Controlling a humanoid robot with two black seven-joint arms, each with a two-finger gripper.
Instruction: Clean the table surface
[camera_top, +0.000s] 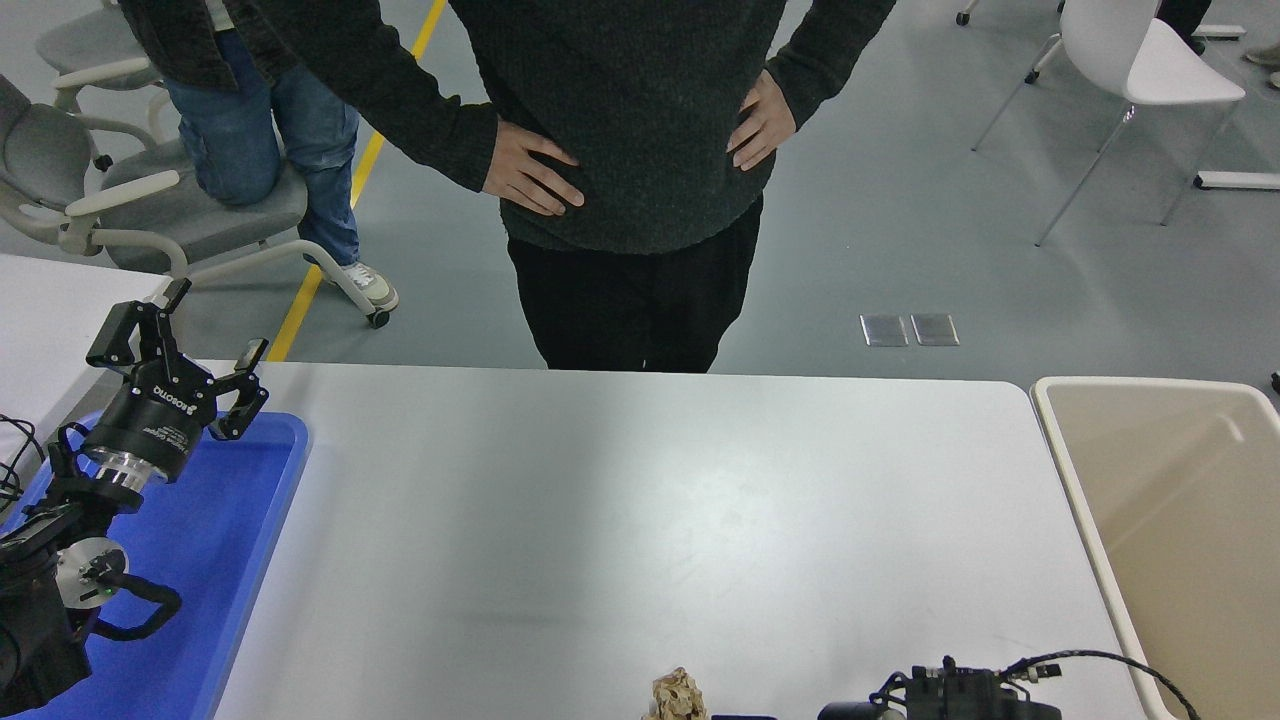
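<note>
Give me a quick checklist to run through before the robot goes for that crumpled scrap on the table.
1. Scrap located: ok, at the table's near edge, partly cut off by the frame.
2. Right gripper state: cannot tell, only the arm's top shows at the bottom edge.
3. Left gripper out of the way: ok, open above the blue tray.
4. Bin ready: ok, beside the table's right end.
5. Person clear: ok, at the far side, hands on hips.

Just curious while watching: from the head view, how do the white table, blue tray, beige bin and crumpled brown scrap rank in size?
1. White table
2. Beige bin and blue tray: both cropped, unsure
3. Crumpled brown scrap
</note>
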